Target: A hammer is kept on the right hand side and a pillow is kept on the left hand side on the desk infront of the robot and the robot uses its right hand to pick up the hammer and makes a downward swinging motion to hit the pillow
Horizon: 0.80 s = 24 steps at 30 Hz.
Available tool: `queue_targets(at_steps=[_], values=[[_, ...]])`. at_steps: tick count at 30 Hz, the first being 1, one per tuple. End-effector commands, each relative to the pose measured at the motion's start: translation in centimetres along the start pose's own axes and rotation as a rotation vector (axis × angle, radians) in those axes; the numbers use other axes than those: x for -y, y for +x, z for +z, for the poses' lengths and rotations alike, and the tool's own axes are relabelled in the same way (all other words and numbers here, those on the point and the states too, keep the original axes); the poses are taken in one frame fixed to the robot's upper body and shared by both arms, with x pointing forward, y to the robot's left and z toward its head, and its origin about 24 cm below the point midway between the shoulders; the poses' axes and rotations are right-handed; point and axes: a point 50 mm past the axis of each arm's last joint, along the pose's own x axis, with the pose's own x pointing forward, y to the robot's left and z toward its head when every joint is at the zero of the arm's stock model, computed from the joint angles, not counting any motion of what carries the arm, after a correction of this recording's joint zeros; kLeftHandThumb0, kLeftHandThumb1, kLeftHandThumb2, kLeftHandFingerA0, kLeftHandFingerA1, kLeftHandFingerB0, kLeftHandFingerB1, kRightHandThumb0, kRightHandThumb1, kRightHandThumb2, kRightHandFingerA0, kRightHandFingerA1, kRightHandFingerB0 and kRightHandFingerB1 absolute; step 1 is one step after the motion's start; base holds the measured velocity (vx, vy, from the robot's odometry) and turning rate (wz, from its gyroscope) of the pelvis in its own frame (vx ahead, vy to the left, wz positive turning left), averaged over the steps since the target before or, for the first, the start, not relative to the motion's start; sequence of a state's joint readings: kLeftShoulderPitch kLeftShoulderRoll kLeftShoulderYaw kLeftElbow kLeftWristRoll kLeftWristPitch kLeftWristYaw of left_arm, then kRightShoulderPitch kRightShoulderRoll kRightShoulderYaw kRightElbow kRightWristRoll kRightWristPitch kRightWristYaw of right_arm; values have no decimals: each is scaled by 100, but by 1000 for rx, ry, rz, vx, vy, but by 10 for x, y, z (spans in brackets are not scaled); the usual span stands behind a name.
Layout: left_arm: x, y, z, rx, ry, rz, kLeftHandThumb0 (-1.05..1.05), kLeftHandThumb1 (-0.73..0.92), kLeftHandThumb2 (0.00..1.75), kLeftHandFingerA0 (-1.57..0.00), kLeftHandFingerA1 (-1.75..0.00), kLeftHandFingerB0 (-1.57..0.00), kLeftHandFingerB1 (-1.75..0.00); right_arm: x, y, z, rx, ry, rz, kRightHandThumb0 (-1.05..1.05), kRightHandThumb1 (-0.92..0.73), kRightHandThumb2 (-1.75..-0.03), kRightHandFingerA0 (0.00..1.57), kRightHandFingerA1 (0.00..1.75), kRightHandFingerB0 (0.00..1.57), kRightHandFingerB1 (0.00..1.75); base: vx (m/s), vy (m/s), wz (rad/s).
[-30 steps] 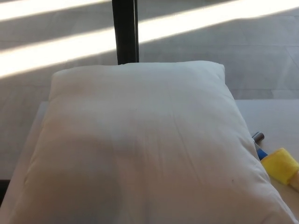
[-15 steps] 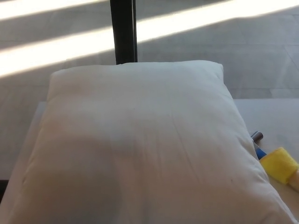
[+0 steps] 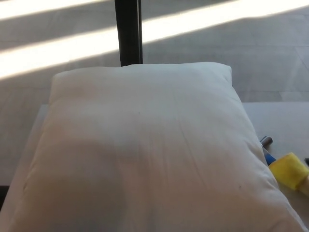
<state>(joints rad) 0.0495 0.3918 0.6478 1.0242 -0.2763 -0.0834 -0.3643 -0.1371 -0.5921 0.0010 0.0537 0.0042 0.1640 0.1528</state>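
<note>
Only the tip of the right robot hand visible, state unknowable; pillow [image 3: 145,154], hammer [image 3: 288,170] unmoved on desk [image 3: 285,121].

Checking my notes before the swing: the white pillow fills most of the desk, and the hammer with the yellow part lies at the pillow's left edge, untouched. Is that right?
Not quite. The head view shows the hammer at the right edge of the white pillow, not the left. The rest holds: the pillow fills most of the desk, and no hand is touching the hammer.
</note>
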Motion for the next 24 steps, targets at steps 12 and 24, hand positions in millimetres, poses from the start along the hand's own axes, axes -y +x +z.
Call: queue_targets(at_steps=[12, 24], values=[[-2, -5, -3, 16, 3, -61, -61, 70, 62, -64, -52, -56, -42, -26, 33, -41, -306, -493, 159, -83, -53, -91, 4, 47, 10, 41, 0, 0, 0], [-4, -6, -7, -4, -2, -47, -60, 69, 61, -67, -51, -56, -42, -57, 41, -36, -259, -533, 153, -77, -65, -60, 14, 44, 22, 28, 0, 0, 0]])
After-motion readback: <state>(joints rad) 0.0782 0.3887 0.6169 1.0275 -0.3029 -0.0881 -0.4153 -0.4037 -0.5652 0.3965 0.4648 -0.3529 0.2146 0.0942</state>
